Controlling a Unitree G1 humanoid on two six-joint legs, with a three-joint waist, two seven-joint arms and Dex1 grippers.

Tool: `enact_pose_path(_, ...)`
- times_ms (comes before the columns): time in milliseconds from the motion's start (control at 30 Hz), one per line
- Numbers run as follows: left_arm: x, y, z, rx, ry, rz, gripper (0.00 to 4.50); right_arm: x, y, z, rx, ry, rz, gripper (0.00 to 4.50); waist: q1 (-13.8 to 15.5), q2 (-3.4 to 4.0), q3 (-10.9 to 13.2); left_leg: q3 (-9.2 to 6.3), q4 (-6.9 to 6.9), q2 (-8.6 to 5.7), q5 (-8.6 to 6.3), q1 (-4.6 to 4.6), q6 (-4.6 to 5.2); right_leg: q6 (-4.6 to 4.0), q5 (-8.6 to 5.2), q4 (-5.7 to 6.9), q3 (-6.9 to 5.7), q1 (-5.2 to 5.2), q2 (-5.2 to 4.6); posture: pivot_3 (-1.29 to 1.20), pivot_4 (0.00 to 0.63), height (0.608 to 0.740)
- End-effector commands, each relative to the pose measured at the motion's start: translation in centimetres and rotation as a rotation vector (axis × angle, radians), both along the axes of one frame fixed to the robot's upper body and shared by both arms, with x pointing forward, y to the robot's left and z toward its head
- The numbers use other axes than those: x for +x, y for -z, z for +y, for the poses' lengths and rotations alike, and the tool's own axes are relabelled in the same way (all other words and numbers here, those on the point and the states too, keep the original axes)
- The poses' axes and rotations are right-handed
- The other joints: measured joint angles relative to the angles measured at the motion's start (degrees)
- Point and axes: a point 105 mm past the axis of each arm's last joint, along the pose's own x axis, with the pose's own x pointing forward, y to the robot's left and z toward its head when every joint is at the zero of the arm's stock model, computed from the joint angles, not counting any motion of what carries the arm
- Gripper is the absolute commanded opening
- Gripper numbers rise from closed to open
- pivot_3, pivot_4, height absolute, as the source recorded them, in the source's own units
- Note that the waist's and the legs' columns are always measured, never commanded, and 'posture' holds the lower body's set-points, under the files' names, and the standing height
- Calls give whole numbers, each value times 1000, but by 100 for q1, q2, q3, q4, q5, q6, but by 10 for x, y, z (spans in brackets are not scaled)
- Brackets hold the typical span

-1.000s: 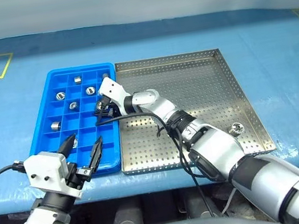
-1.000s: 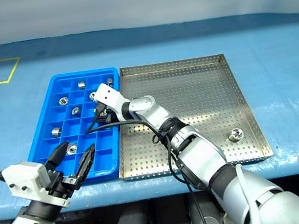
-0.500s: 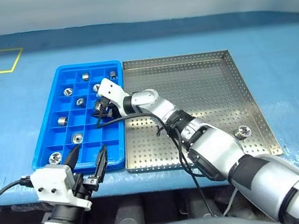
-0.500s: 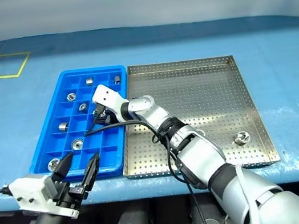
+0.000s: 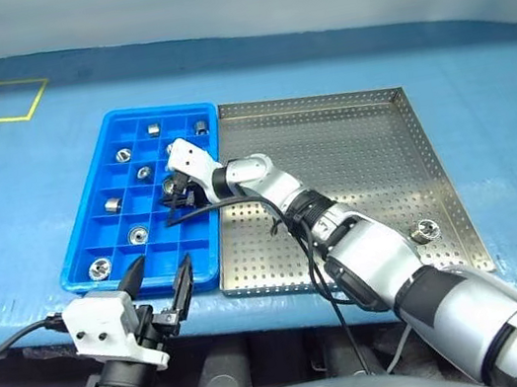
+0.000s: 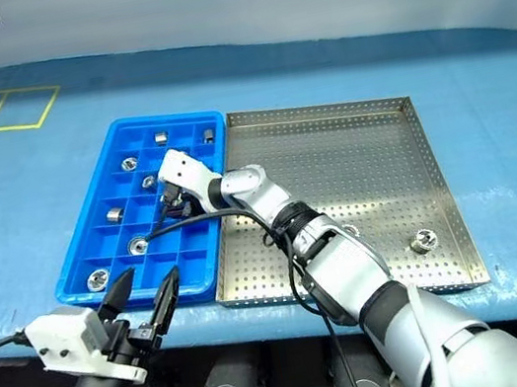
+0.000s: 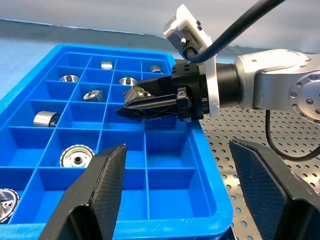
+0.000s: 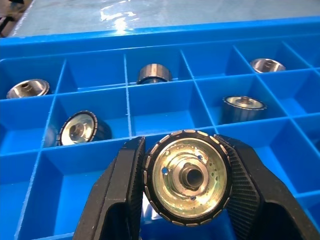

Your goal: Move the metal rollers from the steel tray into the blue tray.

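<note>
right hand (image 8: 186, 210) — clenched on a metal roller (image 8: 187, 181), shifted slightly left above blue tray (image 5: 105, 231) | left hand (image 5: 158, 279) released, drawn back | two rollers (image 5: 426, 229) left in steel tray (image 5: 439, 192)

The blue tray (image 5: 107, 242) is smooth, glossy plastic, the steel tray (image 5: 351, 147) dull perforated metal, the roller (image 8: 187, 175) in the right claw (image 8: 186, 190) shiny metal with a knurled rim between ribbed matt black fingers (image 8: 120, 195), and the worktop (image 5: 9, 197) wears a wrinkled, slightly shiny blue cover.
</note>
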Motion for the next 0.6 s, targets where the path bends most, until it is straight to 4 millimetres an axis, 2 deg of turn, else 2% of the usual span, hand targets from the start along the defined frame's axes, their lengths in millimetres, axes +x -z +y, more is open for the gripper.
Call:
enact_pose_path(33,-3,-13,-2,-13,-8,-58,3607,-69,-39,87,164,-261,-8,1808,31,3,3,-1,0,0,0,-1,0,0,0,0,-1,0,0,492,150,740)
enact_pose_path(600,-16,-10,-1,-16,-81,-49,3607,-57,-24,80,95,-189,17,1808,383,9,9,-4,-6,-6,-1,-3,0,1,-7,-1,-4,-2,7,577,150,740)
